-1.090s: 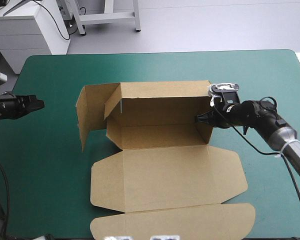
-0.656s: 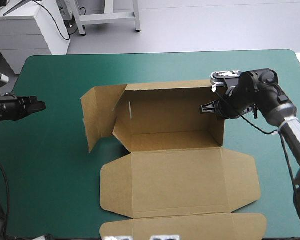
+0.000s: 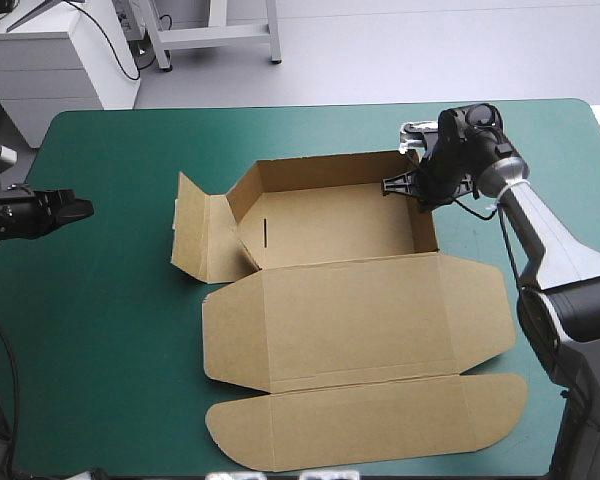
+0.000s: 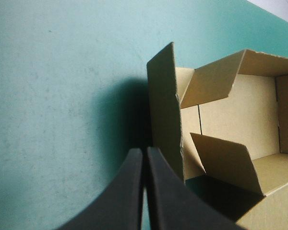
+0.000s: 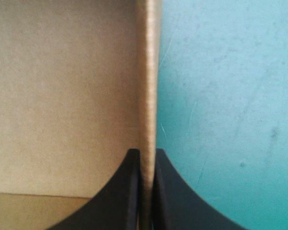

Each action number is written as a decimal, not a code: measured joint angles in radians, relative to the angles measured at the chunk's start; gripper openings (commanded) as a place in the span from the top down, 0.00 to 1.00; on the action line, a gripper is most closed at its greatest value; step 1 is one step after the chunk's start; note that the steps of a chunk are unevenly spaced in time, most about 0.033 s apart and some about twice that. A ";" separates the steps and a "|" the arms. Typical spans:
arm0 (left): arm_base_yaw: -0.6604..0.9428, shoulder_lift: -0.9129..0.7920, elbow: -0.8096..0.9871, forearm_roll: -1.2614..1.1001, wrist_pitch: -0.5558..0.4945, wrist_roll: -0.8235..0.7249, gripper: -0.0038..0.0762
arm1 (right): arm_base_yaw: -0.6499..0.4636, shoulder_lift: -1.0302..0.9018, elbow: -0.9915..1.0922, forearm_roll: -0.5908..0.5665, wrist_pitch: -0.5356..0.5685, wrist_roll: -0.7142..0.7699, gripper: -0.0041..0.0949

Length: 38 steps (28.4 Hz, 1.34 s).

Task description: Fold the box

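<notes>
The brown box (image 3: 340, 260) sits mid-table as an open tray with its lid lying flat toward the near edge. Its right end wall (image 5: 148, 86) runs between the fingers of my right gripper (image 3: 408, 187) (image 5: 145, 163), which is shut on it at the far right corner. The left end flap (image 3: 195, 240) (image 4: 165, 110) stands loose, splayed outward. My left gripper (image 3: 80, 209) (image 4: 144, 158) is shut and empty, well above the teal-green cover at the table's left edge, pointing at that flap from a distance.
The lid panel (image 3: 350, 320) and its front tuck flap (image 3: 370, 425) reach almost to the table's near edge. Bare teal-green cover (image 3: 100, 330) lies between the left gripper and the box and along the far edge.
The right gripper has swung toward the far edge with the right wall, dragging the box farther back and turning it. The back wall has dropped lower and the left flap has splayed out. The left arm stayed put.
</notes>
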 measured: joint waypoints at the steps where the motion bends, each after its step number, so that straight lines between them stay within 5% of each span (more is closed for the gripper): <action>1: 0.000 0.000 0.000 0.000 0.000 0.000 0.94 | -0.004 0.013 -0.017 0.003 -0.001 0.001 0.80; 4: 0.000 0.000 0.000 0.000 0.000 0.000 0.94 | -0.023 0.037 -0.037 0.025 -0.002 0.002 0.59; 6: 0.000 0.000 0.000 0.000 0.000 0.008 0.94 | -0.042 0.039 -0.042 0.044 0.003 0.002 0.36; 8: 0.000 0.000 0.000 0.000 0.000 0.018 0.94 | -0.057 0.039 -0.055 0.053 0.006 0.002 0.27; 29: 0.000 0.000 0.000 -0.002 0.000 0.026 0.94 | -0.068 -0.045 0.192 0.157 -0.017 -0.033 0.25; 32: 0.000 0.000 0.000 -0.003 0.000 0.026 0.94 | -0.068 -0.045 0.200 0.167 -0.031 -0.038 0.34; 35: 0.000 0.000 0.000 -0.003 0.000 0.026 0.94 | -0.068 -0.045 0.200 0.172 -0.035 -0.042 0.68; 36: 0.000 0.000 0.000 -0.003 0.000 0.026 0.94 | -0.068 -0.045 0.200 0.174 -0.035 -0.043 0.89; 37: 0.000 0.000 0.000 -0.003 0.000 0.026 0.94 | -0.068 -0.045 0.200 0.175 -0.034 -0.043 0.98; 38: 0.000 0.000 0.000 -0.003 0.000 0.026 0.94 | -0.068 -0.045 0.200 0.179 -0.034 -0.044 0.96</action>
